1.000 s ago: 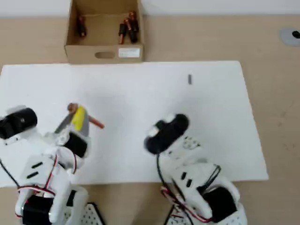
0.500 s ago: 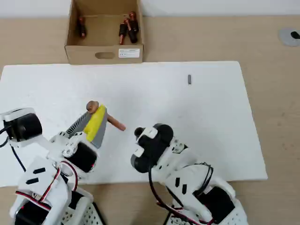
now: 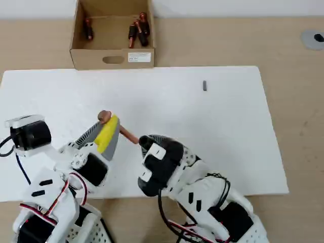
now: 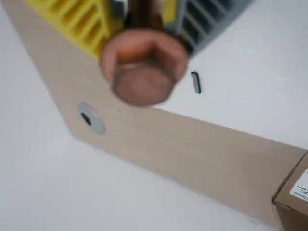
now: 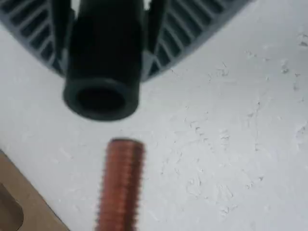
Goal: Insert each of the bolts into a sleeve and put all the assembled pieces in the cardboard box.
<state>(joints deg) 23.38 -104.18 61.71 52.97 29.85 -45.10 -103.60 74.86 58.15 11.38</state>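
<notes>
Left gripper [image 3: 104, 127] is clamped tight on a copper bolt [image 3: 126, 133], yellow jaw on one side and grey jaw on the other. The hex head pokes out past the fingertips, and the threaded end sticks out toward the other arm. It's over the white sheet [image 3: 217, 136], near the front and a bit left of centre.

Right gripper [image 5: 103, 45] has its grey ribbed jaws closed around a black sleeve [image 5: 102, 91], open bore facing outward. In the right wrist view the bolt's threaded tip sits just short of the sleeve's mouth, with a thin strip of sheet showing between them, so it's not in. The tip also looks a touch off-centre from the bore.

Over on the wooden table [image 3: 228, 40], the cardboard box [image 3: 112, 58] sits just past the sheet's far edge, toward the left. It has some assembled pieces [image 3: 139, 30] in it, a small cluster by one side wall and a single one by the opposite wall.

One small dark piece [image 3: 204, 85] lies by itself on the sheet, far side, well apart from both arms. A round grey disc [image 3: 314, 39] sits on the table way out at the far right edge.
</notes>
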